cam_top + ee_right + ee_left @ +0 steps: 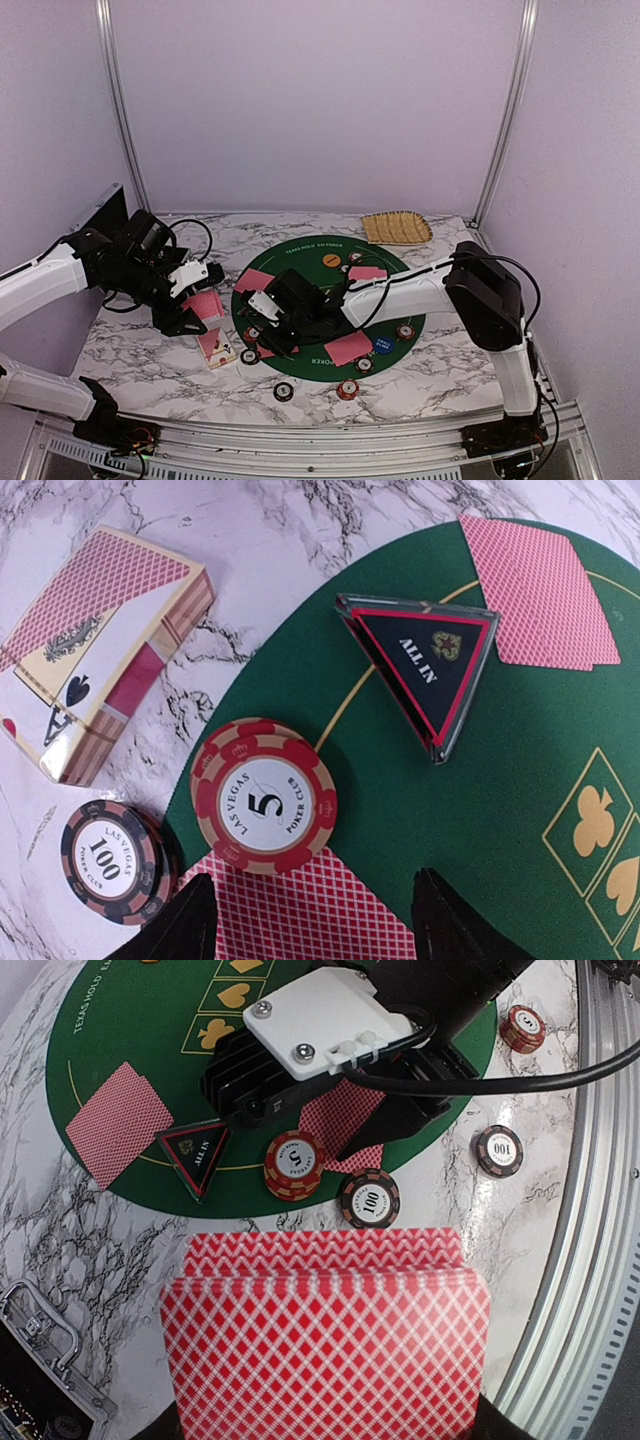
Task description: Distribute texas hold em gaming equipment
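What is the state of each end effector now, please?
Left end effector: closed, holding a stack of red-backed playing cards.
Right end effector: open, above a red-backed card on the green mat.

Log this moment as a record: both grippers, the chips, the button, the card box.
left gripper: shut on the deck of red-backed cards
right gripper: open, fingers either side of a face-down card on the green mat
red 5 chip: at that card's edge, on the mat
dark 100 chip: just off the mat
all-in button: flat on the mat
card box: on the marble table
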{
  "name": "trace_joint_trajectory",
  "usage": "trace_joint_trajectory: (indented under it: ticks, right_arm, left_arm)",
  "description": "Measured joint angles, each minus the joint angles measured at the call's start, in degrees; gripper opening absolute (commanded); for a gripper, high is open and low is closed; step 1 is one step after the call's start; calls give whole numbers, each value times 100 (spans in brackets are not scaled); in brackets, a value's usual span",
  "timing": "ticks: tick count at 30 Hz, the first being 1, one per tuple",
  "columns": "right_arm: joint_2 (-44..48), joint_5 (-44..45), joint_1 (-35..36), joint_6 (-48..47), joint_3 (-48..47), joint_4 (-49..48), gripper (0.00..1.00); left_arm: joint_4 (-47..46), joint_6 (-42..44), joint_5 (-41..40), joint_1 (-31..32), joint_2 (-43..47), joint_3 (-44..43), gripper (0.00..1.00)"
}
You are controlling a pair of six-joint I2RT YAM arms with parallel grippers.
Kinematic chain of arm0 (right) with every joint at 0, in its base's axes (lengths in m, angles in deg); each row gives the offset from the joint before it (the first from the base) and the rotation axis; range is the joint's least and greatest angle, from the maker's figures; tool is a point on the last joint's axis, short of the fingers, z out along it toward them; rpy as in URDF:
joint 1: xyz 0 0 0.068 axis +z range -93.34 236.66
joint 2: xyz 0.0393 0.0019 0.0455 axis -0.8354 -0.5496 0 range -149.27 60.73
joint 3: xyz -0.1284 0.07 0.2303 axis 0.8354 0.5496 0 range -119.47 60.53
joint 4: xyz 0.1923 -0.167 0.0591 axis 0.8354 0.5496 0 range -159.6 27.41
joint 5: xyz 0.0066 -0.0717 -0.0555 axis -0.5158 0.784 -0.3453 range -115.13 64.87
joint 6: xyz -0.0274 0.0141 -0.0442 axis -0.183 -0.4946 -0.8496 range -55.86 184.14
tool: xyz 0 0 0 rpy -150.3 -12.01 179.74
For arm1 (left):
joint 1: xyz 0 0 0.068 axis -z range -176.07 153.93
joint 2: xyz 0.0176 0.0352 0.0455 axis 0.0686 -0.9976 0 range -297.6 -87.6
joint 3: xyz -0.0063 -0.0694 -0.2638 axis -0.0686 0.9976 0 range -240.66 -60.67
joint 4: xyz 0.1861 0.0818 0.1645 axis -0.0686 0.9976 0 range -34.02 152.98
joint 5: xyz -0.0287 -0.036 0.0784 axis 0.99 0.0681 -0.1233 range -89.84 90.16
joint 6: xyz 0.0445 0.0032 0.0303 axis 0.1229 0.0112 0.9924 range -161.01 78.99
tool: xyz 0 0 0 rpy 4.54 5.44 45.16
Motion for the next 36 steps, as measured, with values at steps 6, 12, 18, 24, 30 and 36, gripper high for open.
trace_joint_trajectory:
  ticks: [6,12,18,24,30,36]
  right_arm:
    - [-39,55,11,-94,94,-37,62]
    - [247,15,26,-125,658,-411,52]
    - [658,-105,92,-168,1325,-595,39]
    - [949,-129,199,-214,1714,-627,35]
    - [1086,-219,146,-238,1812,-564,61]
    - [1008,-748,-293,-485,1388,-413,71]
  left_arm:
    - [0,-2,-2,-7,0,0,0]
    - [0,0,0,-9,0,0,0]
    - [0,-2,-2,-9,0,0,0]
    - [0,-2,-2,-9,0,0,0]
    - [0,-2,-2,-9,0,0,0]
    - [0,0,-4,-15,0,0,0]
